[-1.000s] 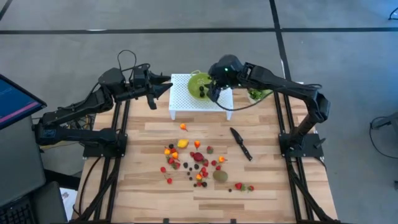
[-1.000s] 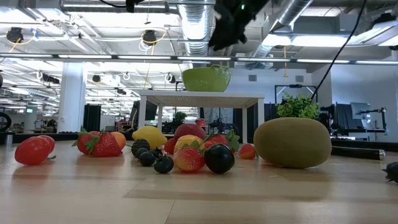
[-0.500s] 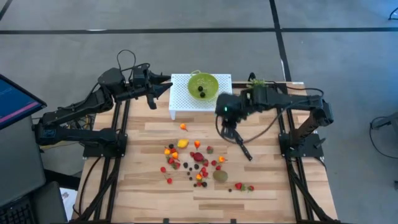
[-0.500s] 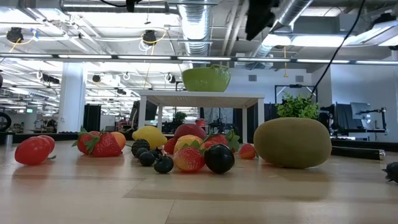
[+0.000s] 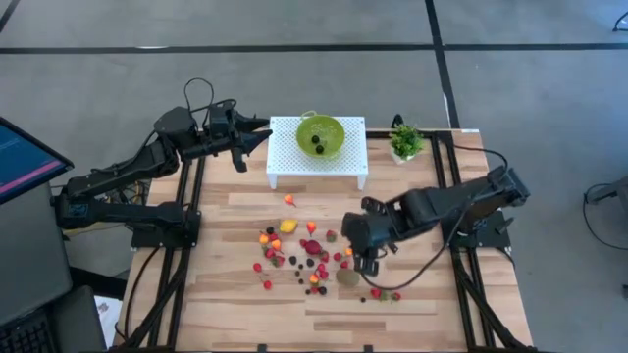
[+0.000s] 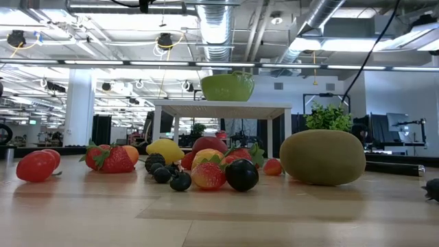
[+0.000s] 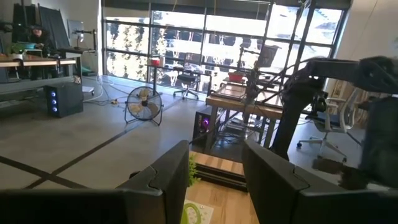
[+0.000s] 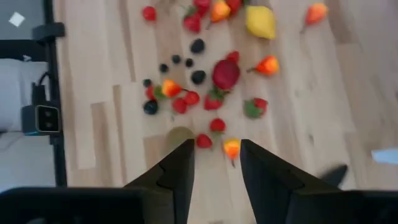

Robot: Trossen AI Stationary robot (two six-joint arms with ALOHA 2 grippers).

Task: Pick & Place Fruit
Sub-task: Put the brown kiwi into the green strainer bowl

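Right gripper (image 5: 365,257) above scattered fruit (image 5: 312,250), on the side away from the white stand (image 5: 316,162), fingers (image 8: 177,171) apart, empty. Left gripper (image 5: 257,137) beside the stand, fingers parted, empty.

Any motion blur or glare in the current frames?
Right wrist view: fruit smeared, soft all over. Left wrist view: the other arm blurred, windows blown out. Low view: near fruit sharp, ceiling lights glare. High view: even light, soft shadows.

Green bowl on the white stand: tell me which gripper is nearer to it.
Left. The left gripper hovers just beside the white stand holding the green bowl. The right gripper is well away, above the scattered fruit toward the table's near side.
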